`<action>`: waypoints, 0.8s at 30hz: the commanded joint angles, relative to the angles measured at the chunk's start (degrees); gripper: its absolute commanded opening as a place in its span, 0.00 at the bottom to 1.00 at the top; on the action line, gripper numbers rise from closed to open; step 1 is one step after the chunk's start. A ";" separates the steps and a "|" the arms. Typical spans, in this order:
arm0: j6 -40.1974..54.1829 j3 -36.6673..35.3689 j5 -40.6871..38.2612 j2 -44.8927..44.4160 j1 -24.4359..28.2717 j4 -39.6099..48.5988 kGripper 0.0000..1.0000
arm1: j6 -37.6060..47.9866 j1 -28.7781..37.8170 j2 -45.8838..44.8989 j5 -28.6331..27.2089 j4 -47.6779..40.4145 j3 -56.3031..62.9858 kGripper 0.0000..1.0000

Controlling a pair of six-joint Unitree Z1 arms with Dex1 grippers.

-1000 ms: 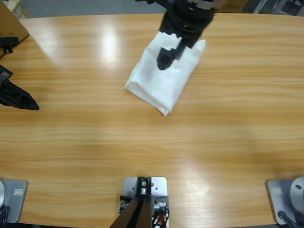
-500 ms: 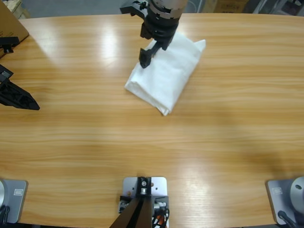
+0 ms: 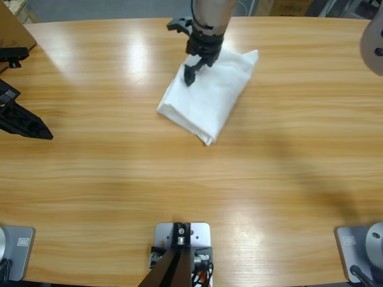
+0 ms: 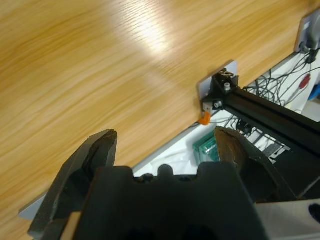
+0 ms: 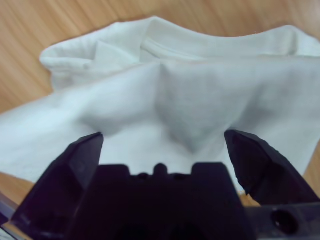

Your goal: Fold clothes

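Lighting: bright, even, from overhead. Glare: pale patches on the bench (image 3: 90, 179) at far left and near right in the high view; one white streak in the left wrist view. Shadows: soft grey band at right on the bench. Focus: right pincer (image 5: 162, 150) black and blurred up close; T-shirt (image 5: 200, 95) folds soft, slightly overexposed.

right gripper (image 3: 190, 76) lowered over shirt's (image 3: 209, 98) far edge (jaws apart, nothing held).

Overhead view; wrist views close, oblique
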 commanded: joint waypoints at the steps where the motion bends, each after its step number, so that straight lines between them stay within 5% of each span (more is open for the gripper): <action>1: 0.69 0.92 -1.20 3.35 -0.45 -0.60 0.76 | -0.25 1.99 7.06 0.36 1.35 0.05 1.00; 14: 0.56 0.74 -1.94 2.06 -0.64 -0.60 0.77 | 5.92 3.69 7.04 -7.37 7.03 -3.99 1.00; 19: 0.16 0.60 -1.94 -1.17 -0.82 -0.62 0.77 | 8.18 4.50 -4.79 -9.36 8.24 -9.23 1.00; 24: 0.16 0.56 -1.82 -4.72 -2.61 -1.55 0.77 | 11.03 4.52 -19.89 -6.55 8.38 -0.23 1.00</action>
